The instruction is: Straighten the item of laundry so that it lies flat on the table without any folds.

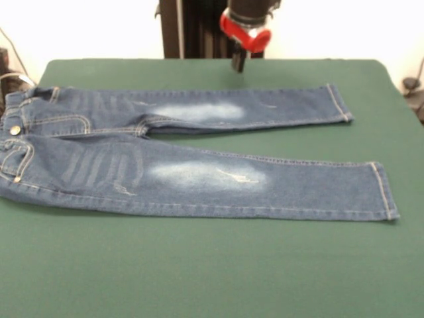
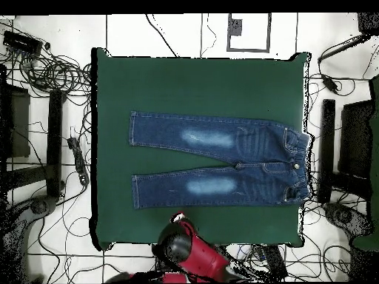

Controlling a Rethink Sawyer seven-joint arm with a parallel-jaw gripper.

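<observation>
The gripper (image 1: 238,63) hangs above the far edge of the table (image 1: 212,278) in the front view, its dark tip pointing down below a red collar; the fingers are not resolved in either view, so it cannot be told whether the jaws are released or clenched. The tip holds nothing and touches nothing. The jeans (image 1: 192,175) lie spread on the green top, on the camera side of the gripper and apart from it; the nearest part of the garment is the far leg, whose faded thigh patch lies just in front of and below the tip. In the front view the waistband reaches the table's left edge, and both legs run to the right, side by side with a narrow strip of green showing between them past the crotch. The cloth looks flat, with only faint creases near the pockets. The metal button (image 1: 14,130) shows at the waistband. In the overhead view the jeans (image 2: 215,159) sit in the middle of the table (image 2: 200,81), waistband toward the picture's right edge, and the red and black arm (image 2: 189,255) stands over the table's bottom edge, clear of the garment. Cables (image 2: 52,70) and dark stands (image 2: 53,140) lie on the floor around the table.
</observation>
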